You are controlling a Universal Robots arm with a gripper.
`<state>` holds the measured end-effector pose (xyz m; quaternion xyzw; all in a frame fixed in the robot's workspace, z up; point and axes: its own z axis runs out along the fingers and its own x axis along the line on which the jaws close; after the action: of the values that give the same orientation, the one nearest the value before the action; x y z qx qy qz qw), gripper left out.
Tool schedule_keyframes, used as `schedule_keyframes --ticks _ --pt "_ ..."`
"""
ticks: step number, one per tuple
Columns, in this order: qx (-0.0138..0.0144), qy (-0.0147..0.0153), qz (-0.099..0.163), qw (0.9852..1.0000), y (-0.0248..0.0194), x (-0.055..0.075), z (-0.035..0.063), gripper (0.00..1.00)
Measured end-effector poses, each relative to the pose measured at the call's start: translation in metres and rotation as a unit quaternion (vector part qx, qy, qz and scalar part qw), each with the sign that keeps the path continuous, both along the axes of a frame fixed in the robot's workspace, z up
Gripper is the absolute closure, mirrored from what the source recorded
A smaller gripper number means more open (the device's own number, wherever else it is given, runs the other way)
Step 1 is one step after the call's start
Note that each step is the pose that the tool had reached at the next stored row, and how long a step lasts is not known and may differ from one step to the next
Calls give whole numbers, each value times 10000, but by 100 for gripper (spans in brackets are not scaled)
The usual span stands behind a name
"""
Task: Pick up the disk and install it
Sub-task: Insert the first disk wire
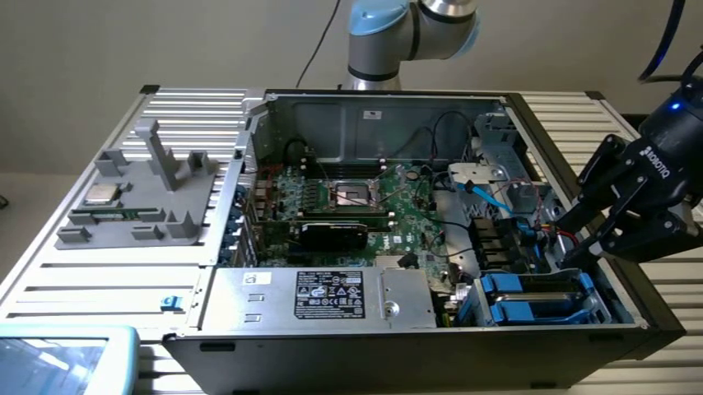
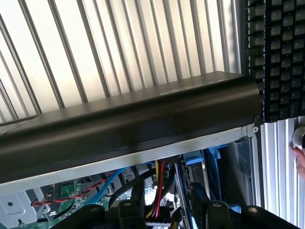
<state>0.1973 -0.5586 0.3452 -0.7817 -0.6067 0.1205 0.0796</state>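
The disk point(image 1: 516, 285), going by its bright blue carrier frame, lies in the drive cage at the near corner of the open computer case point(image 1: 363, 107), on the exterior view's right; a second blue frame lies just beside it, and no white label shows from here, so I cannot tell which of the two is meant. The gripper point(image 1: 574, 240) hangs just above and to the right of that cage, over the case's right wall, with its fingers spread apart and the red, yellow and black power leads between them. In the wrist view the fingertips are already inside the black rim of the case wall point(image 2: 128, 129), so a straight descent from here would probably land a finger among the leads, not in the bay. Red, yellow and black power leads point(image 2: 157, 186) and a blue data cable point(image 1: 500, 197) run close beside the cage; a finger could hook one and pull a connector loose from the motherboard point(image 1: 363, 206). A grip on the thin plastic frame alone may let the drive tilt and jam in its rails. Part of a person's hand point(image 2: 299, 160) shows at the table's edge near a keyboard point(image 2: 281, 57), close enough to be a hazard if the arm swings outward.
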Motion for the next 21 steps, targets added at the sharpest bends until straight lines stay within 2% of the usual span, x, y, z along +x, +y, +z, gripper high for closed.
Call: schedule_keyframes --ticks 3,4,11,12,14,15,16,18,19,21 --pt "0 0 0 10000 0 0 -2 51" --pt "0 0 0 10000 0 0 -2 58" --pt "0 0 -2 10000 0 0 -5 61" --pt "0 0 -2 10000 0 0 -6 68" --pt "0 0 -2 10000 0 0 -7 68" --pt "0 0 -3 10000 0 0 -7 71" --pt "0 0 -3 10000 0 0 -7 77" --pt "0 0 -3 10000 0 0 -8 77" --pt "0 0 -3 10000 0 0 -8 84" --pt "0 0 -3 10000 0 0 -7 84"
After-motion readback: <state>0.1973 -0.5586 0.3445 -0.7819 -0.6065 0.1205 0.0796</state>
